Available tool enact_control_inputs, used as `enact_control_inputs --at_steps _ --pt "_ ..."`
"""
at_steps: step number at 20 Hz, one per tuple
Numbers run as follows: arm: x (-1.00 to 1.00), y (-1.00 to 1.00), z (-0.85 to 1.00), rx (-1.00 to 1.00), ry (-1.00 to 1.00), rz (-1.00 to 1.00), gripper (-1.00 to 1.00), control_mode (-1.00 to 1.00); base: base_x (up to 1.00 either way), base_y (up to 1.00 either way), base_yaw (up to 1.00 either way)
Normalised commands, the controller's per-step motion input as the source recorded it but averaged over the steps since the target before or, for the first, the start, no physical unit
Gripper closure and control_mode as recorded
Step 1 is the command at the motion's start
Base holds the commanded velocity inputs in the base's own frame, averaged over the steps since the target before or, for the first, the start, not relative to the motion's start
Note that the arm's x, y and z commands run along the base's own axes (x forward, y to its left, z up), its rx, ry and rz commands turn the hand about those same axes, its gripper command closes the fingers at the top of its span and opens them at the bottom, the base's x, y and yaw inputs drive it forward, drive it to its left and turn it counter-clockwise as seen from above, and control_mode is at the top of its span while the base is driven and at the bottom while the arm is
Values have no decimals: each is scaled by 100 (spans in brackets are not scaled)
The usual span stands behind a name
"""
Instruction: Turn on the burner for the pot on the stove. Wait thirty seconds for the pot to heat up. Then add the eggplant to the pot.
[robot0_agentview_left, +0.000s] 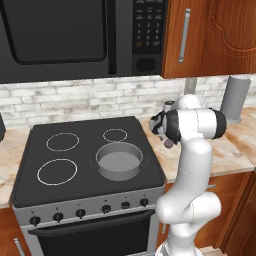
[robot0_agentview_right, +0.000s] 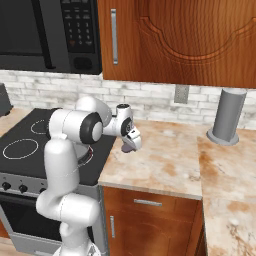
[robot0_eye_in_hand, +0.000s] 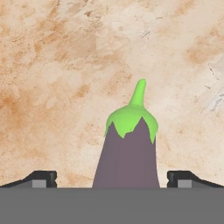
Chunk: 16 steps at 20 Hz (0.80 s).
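Purple-skinned, green-capped, the eggplant (robot0_eye_in_hand: 129, 151) lies on the marbled desk (robot0_eye_in_hand: 52, 78) right of the stove (robot0_agentview_left: 30, 165), centred between the 2 spread fingertips (robot0_eye_in_hand: 41, 178) of the empty claw (robot0_eye_in_hand: 112, 179), so descend straight, pinch mid-body, then carry it to the pot (robot0_agentview_left: 119, 161).

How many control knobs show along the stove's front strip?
6, in one row on the silver strip of the stove: three toward the left end, three toward the right. None seem hidden in the left base view.
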Motion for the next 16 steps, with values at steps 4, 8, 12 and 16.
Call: enact_control_inputs --at_steps 4,8,12,16 --pt "0 0 0 0 0 0 -100 -100 0 0 0" --pt "0 0 0 0 0 0 -100 -100 0 0 0" --pt "0 0 0 0 0 0 -100 -100 0 0 0" --pt "0 0 0 0 0 0 -100 -100 0 0 0"
